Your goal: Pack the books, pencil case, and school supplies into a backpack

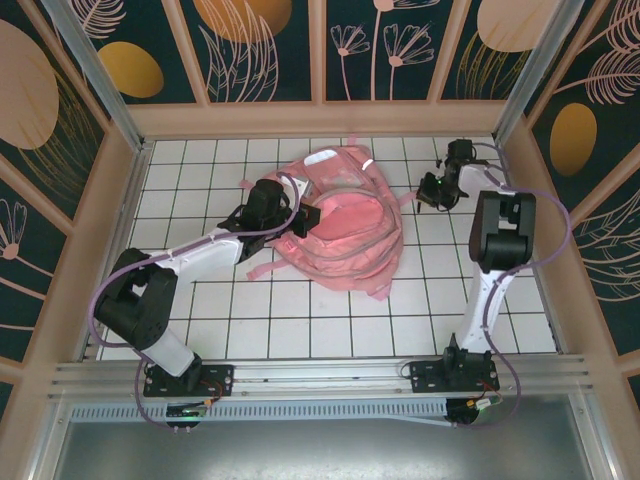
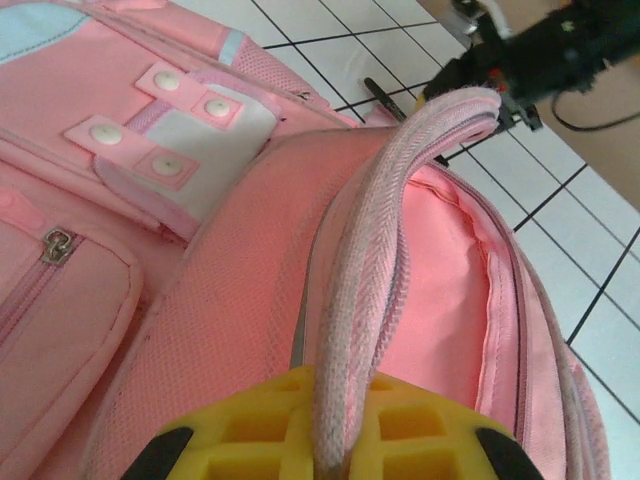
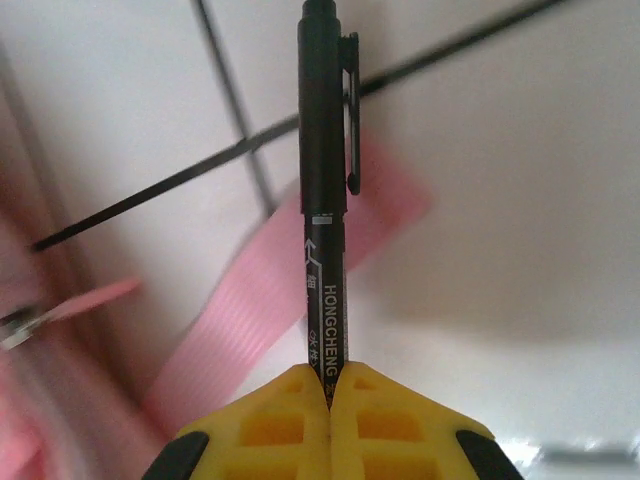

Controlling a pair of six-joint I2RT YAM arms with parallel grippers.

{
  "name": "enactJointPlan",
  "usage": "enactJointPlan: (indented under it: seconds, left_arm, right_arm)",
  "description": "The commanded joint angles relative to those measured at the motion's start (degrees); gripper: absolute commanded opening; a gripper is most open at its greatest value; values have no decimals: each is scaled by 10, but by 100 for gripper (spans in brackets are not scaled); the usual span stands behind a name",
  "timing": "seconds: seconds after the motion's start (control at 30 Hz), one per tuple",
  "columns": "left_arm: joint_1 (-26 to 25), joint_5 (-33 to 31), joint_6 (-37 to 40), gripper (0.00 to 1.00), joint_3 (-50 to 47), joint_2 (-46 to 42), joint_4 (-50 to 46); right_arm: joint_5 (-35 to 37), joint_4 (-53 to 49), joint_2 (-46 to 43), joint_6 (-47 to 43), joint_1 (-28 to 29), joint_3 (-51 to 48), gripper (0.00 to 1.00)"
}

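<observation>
The pink backpack (image 1: 340, 220) lies in the middle of the tiled table with its main opening gaping. My left gripper (image 1: 305, 218) is at its left side, yellow fingers (image 2: 250, 430) shut on a pink webbing loop (image 2: 380, 250) at the rim of the opening, holding it up. My right gripper (image 1: 433, 192) hovers low over the table just right of the backpack. It is shut on a slim black pen (image 3: 322, 180) with a clip and white lettering, which points away from the fingers (image 3: 270, 420). The books and pencil case are out of view.
A loose pink strap (image 3: 260, 320) lies on the white tiles under the pen. More straps trail off the backpack's near left side (image 1: 262, 270). Wooden walls enclose the table, and the right wall (image 1: 525, 150) is close to my right arm.
</observation>
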Motion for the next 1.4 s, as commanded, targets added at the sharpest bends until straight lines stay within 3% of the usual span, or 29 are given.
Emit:
enactJointPlan:
  seconds: [0.0, 0.2, 0.33, 0.53, 0.67, 0.77, 0.9, 1.07, 1.23, 1.37]
  left_arm:
    - [3, 18, -96, 2, 11, -8, 93]
    - [3, 11, -147, 1, 24, -2, 118]
    - [3, 14, -168, 1, 26, 7, 127]
    - [3, 41, -192, 2, 34, 18, 139]
    - [2, 38, -197, 2, 30, 19, 139]
    - [2, 46, -210, 3, 22, 16, 156]
    - [2, 60, -201, 3, 24, 19, 142]
    - [2, 71, -184, 6, 12, 13, 149]
    - [2, 89, -143, 10, 17, 16, 128]
    - [-1, 154, -77, 20, 24, 23, 115]
  right_arm:
    - [-52, 60, -95, 159, 9, -48, 0]
    - [-46, 131, -293, 302, 28, -227, 0]
    - [-30, 153, -397, 379, 103, -289, 0]
    - [15, 200, -416, 526, 253, -305, 0]
    - [109, 203, -389, 593, 308, -293, 0]
    - [142, 192, -365, 607, 322, -281, 3]
    - [119, 252, -355, 595, 334, -289, 27]
    - [146, 242, -384, 567, 337, -292, 47]
    - [135, 197, -431, 518, 301, -316, 48]
    - [160, 118, -470, 423, 262, -316, 48]
